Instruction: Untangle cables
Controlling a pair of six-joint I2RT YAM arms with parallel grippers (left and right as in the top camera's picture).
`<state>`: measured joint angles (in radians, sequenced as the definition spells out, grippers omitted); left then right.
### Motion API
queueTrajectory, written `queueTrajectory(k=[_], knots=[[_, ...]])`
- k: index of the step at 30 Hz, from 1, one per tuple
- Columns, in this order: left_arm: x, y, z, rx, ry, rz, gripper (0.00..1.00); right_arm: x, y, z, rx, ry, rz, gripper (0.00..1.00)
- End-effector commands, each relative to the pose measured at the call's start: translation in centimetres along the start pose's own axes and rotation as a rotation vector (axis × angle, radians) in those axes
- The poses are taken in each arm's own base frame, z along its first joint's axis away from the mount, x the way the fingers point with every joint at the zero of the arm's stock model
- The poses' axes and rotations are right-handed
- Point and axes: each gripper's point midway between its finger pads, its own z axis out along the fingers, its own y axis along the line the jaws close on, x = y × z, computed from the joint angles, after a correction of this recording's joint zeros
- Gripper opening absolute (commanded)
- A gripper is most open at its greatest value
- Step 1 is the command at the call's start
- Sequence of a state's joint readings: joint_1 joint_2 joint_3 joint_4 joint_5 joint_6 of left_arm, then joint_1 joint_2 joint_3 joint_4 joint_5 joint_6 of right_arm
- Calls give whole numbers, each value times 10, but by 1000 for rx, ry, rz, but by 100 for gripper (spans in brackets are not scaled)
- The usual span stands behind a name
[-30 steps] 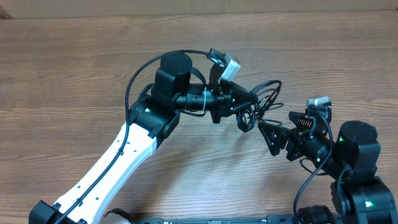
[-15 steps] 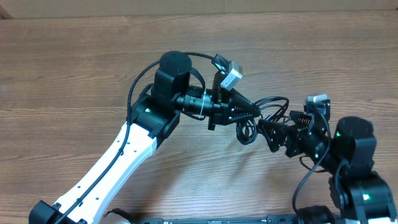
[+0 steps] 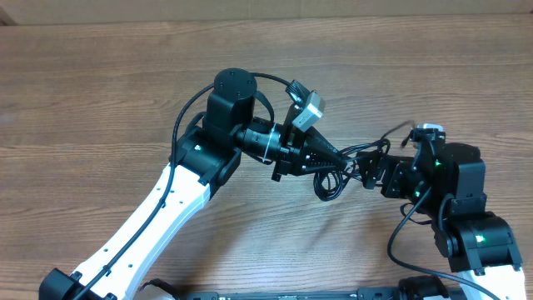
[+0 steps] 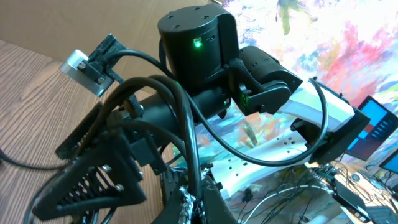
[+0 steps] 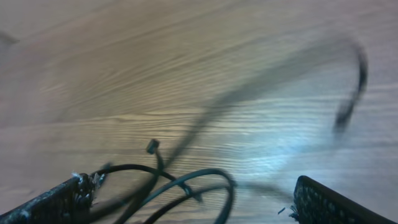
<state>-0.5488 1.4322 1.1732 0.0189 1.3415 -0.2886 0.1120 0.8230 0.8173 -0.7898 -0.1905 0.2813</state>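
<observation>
Since a second ago the right gripper (image 3: 366, 170) has sunk a little and turned, and it still sits just beside the tip of the left gripper (image 3: 333, 155). The two were close together before. The cables (image 3: 331, 185) were already bunched then between the grippers. They are still in the narrow gap between them.

Both grippers meet a little right of the frame's centre in the overhead view. The wood of the table (image 3: 100, 83) shows across the whole upper band up to its far edge at the top, and widely on the left. The arm bases crowd the lower edge of the frame.

The bundle's long axis runs roughly left to right, from one gripper tip to the other. A small loop sags toward the lower left. A thin strand seems to rise toward the upper right, near the right wrist.

The left gripper's fingers come together to a point, pinched on the cables. In the left wrist view, thick black loops (image 4: 186, 134) rise from the bottom centre.

The right gripper is spread wide. Its fingers (image 5: 46, 202) stand in the two lower corners of the right wrist view, with curved strands (image 5: 208, 176) lying between them. A small plug end (image 5: 152, 147) sticks up there, and one blurred strand reaches to the upper right.
</observation>
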Motion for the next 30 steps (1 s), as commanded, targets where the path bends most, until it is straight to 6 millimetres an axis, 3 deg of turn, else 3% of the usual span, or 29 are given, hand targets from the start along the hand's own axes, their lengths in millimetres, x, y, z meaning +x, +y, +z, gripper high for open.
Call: queueTrajectory(k=[1,8,22,30], knots=[[-6,-18,-6,56,5,70,4,-11,-31,-7,188,-62,86,100],[-10,0,-13,-36,-23,44,4,-7,-55,-13,322,-76,137,100],[-9,26,-47,-153,-61,-69,4,-3,-74,-21,430,-92,209,100],[-1,52,-70,-288,-90,-182,4,-1,-78,-23,453,-91,210,100]])
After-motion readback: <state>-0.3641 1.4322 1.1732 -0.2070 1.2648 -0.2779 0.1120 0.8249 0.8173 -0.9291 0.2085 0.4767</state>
